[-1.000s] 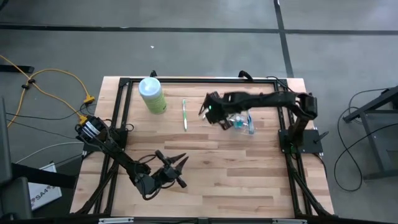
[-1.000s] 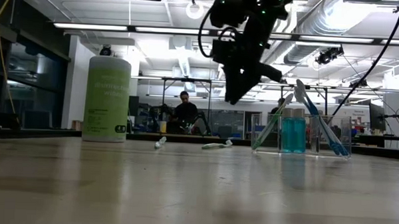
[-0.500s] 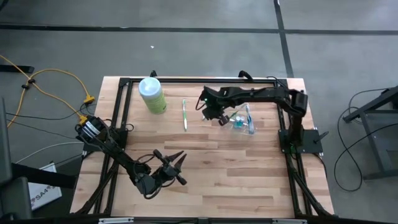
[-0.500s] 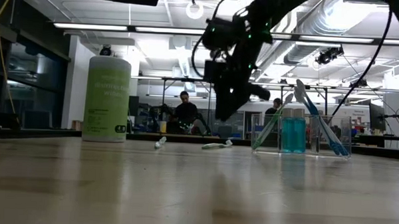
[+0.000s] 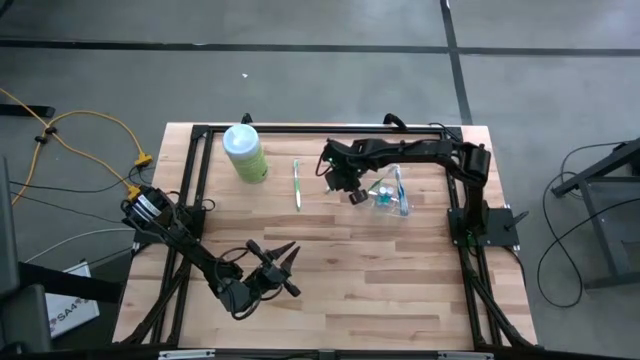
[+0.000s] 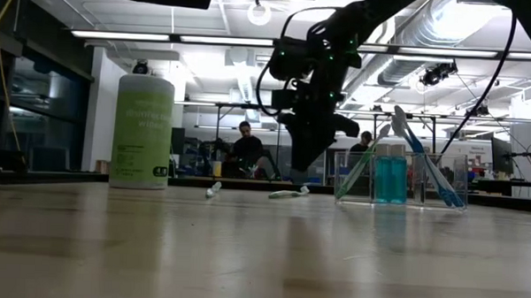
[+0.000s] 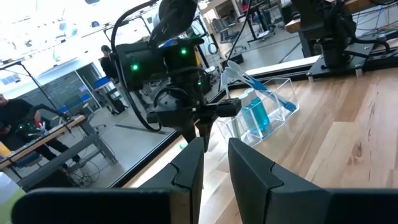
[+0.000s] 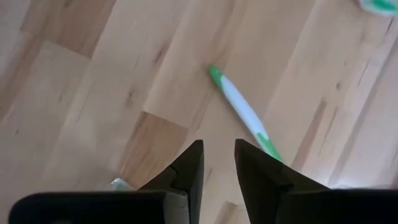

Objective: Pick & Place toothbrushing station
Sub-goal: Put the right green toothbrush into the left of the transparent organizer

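Nearest the front edge of the wooden table [image 5: 400, 290], the left gripper [image 5: 290, 268] is held high and idle, its jaws a narrow gap apart and holding nothing. Farther back and toward the right side stands the clear holder [image 5: 392, 197], a small see-through cup with a blue toothbrush [image 6: 422, 161] and a greenish one leaning out of it, and something blue inside. Just beside it, the right gripper [image 5: 340, 184] hangs above the boards, its jaws slightly parted and empty, pointing down near a green and white toothbrush [image 5: 297, 184] lying flat. The holder looks light, rigid and smooth, likely slippery and easy to tip because the brushes stick out above its rim; gripping across a side wall near the rim, clear of the brushes, seems the safest hold. At the back left stands a pale green bottle [image 5: 244, 153] with a white cap. The table is bare, pale planks in a black frame. Beyond it lies a bright workshop with benches, ceiling lights and a seated person [image 6: 245, 150].
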You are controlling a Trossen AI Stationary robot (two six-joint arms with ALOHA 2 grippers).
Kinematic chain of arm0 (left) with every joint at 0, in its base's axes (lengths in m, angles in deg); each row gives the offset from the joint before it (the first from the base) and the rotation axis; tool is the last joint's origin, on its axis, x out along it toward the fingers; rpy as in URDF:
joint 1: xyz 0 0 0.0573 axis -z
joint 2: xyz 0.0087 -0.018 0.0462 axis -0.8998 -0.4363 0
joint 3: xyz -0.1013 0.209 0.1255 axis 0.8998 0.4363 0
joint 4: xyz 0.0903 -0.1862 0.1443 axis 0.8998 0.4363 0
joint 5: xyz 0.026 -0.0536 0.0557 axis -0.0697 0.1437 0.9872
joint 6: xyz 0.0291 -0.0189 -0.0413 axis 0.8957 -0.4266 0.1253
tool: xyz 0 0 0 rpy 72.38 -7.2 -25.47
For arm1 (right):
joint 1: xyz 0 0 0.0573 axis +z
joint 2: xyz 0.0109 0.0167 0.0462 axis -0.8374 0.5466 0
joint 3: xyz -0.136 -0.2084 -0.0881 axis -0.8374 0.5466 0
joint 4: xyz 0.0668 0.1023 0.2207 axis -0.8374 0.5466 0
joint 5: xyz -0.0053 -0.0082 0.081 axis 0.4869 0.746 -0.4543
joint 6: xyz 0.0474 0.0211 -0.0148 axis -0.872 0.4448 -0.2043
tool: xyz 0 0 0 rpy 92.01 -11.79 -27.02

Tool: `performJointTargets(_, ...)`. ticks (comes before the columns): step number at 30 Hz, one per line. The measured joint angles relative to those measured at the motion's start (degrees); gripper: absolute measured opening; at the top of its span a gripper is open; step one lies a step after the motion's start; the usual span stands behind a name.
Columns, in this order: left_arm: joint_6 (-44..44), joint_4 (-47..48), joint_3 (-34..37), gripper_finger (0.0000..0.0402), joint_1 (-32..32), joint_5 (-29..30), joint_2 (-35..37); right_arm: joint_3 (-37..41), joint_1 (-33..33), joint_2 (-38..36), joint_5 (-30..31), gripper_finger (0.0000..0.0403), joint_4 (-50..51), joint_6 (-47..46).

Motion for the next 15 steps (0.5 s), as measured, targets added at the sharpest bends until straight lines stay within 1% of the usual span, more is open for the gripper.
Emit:
performJointTargets(5, -0.04, 0.02, 0.00, 0.0070, -0.05, 0.00, -0.01, -0.17, 0.01, 0.00, 2.02, 0.0083, 0.70, 1.21)
performJointTargets(8, -0.02, 0.01, 0.00, 0.0070, -0.05, -0.04, 0.00, -1.53, 0.03, 0.00, 3.26, 0.0083, 2.07, 2.26)
performJointTargets(13, -0.02, 0.02, 0.00, 0.0070, -0.52, -0.29, 0.00, -5.84, -0.48, 0.00, 2.74, 0.0083, 1.93, 1.25)
performJointTargets(15, -0.02, 0.00, 0.00, 0.0070, -1.09, -0.98, 0.00, -8.05, -1.43, -0.04, 1.16, 0.0083, 1.92, -0.39)
